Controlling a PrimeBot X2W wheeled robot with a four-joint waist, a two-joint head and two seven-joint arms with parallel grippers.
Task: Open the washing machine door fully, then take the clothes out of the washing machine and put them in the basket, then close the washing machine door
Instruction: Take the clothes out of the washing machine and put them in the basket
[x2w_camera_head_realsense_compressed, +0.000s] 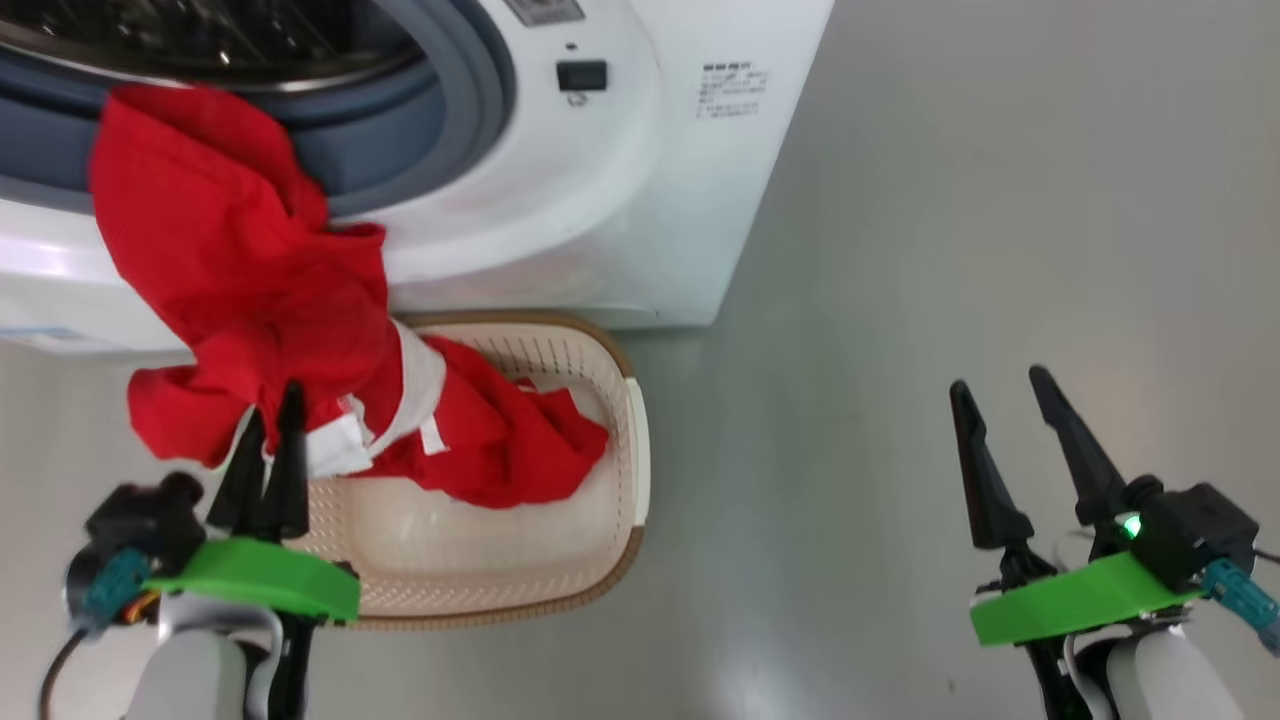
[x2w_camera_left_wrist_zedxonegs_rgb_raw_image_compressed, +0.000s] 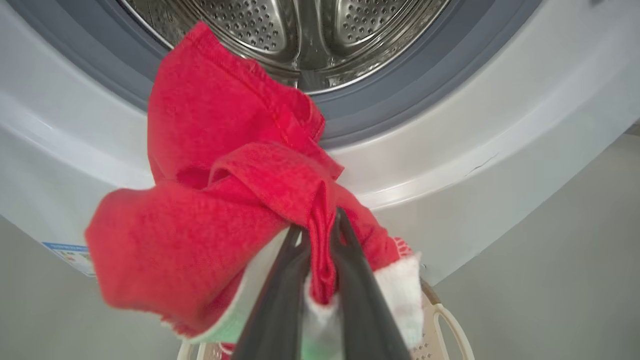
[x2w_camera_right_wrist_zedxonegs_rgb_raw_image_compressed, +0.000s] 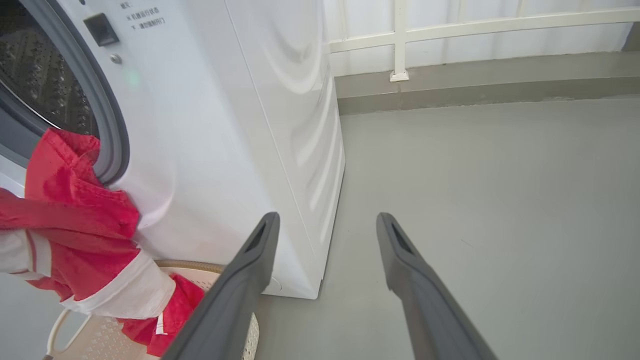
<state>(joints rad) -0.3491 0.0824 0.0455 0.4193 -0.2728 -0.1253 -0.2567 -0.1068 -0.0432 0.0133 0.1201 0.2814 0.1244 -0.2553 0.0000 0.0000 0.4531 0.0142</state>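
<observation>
Head view: the washing machine (x2w_camera_head_realsense_compressed: 620, 220) is at the upper left, and its round mouth is open. The red clothes (x2w_camera_head_realsense_compressed: 250, 280) hang out of that mouth and down the white front. One end lies in the basket (x2w_camera_head_realsense_compressed: 500, 560) at the lower middle. The left fingers (x2w_camera_head_realsense_compressed: 291, 460), at the lower left, are pinched narrow on a red and white bit of the clothes, just over the basket's left edge. The right fingers (x2w_camera_head_realsense_compressed: 985, 475), at the lower right, are wide apart and hold nothing.

Left wrist view: the two fingers squeeze a thin red fold at the lower middle. At the top, the far end of the clothes lies over the grey ring (x2w_camera_left_wrist_zedxonegs_rgb_raw_image_compressed: 400, 100) below the shiny drum (x2w_camera_left_wrist_zedxonegs_rgb_raw_image_compressed: 310, 30).

Right wrist view: the clothes and basket sit at the lower left.

I think the thin fold could slip out if the top end catches on the ring. A red lump hangs past the basket's left side, so it might flop onto the floor (x2w_camera_head_realsense_compressed: 950, 250).
</observation>
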